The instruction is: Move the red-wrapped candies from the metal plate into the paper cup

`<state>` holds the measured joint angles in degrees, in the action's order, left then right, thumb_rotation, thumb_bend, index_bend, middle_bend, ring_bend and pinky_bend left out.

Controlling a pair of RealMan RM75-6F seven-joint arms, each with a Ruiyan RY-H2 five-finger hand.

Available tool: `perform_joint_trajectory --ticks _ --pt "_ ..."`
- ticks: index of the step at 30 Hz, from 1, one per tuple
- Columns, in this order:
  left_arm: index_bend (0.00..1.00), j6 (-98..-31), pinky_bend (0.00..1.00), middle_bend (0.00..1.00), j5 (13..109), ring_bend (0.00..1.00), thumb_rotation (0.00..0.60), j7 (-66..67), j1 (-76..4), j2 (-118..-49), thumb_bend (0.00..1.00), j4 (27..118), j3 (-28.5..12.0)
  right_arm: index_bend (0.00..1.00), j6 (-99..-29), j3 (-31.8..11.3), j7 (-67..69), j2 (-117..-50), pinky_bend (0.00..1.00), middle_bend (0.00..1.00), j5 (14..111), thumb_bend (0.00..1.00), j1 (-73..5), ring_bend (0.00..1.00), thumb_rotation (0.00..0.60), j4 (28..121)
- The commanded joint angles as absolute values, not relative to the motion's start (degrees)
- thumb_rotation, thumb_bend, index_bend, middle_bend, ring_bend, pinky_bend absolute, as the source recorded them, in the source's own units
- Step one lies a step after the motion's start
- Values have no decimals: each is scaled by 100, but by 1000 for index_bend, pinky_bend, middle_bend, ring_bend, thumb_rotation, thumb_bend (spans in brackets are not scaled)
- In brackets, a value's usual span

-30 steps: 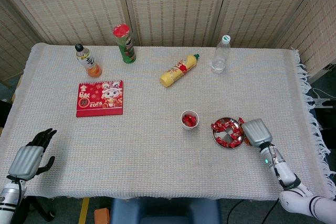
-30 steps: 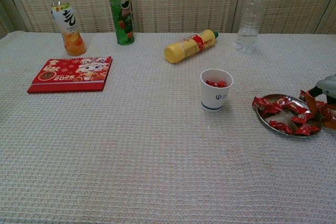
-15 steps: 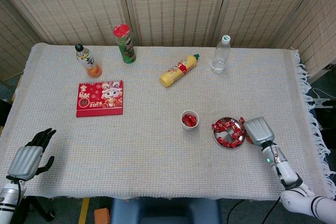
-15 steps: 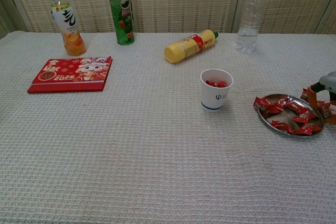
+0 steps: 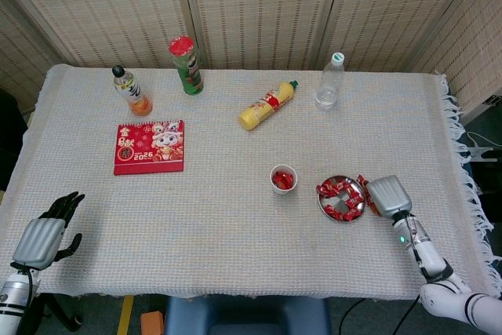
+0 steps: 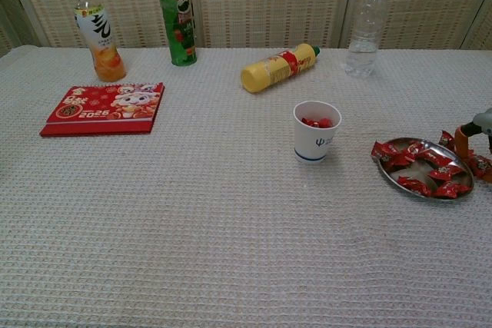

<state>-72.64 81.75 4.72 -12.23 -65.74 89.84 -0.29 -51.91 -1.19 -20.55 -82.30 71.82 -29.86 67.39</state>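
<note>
Since the candies [image 5: 340, 198] are light and crinkly, we pinch one wrapper twist at the plate's [image 6: 394, 178] three o'clock rim; right hand [image 5: 386, 196] fingers' state we cannot tell.

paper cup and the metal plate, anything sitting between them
Nothing: only bare tablecloth lies between the paper cup and the metal plate, and both the chest view and the head view show that gap.

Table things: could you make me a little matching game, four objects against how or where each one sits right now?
Things:
1. yellow bottle
2. paper cup
3. metal plate
4. red calendar

States:
A. lying flat, on the robot's left half of the table
B. upright, a few red candies inside
C. lying on its side
D. by the right hand, candies piled on it

Pairs: 1-C, 2-B, 3-D, 4-A
</note>
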Motion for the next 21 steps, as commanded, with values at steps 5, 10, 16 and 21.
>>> perform_joint_trajectory --ticks 5,10,16,21 --pt "0 -7265 350 0 8175 67 600 435 -1221 -6559 436 8978 -32 433 -5197 -143 -2070 -8275 1000 1000 7180 201 -2982 1000 600 6699" --pt "0 -7274 350 0 8195 67 600 416 -1219 -6556 438 8973 -25 536 -5199 -150 -2159 -8269 1000 1000 7138 212 -2961 1000 600 6699" --pt "0 -7283 352 0 8202 67 600 421 -1216 -6558 436 8970 -23 587 -5210 -149 -2247 -8316 1000 1000 7113 304 -2944 1000 600 6656" --pt "0 -7297 353 0 8205 67 600 417 -1209 -6555 437 8971 -24 590 -5294 -191 -2190 -8287 1000 1000 7156 323 -2936 1000 600 6701"
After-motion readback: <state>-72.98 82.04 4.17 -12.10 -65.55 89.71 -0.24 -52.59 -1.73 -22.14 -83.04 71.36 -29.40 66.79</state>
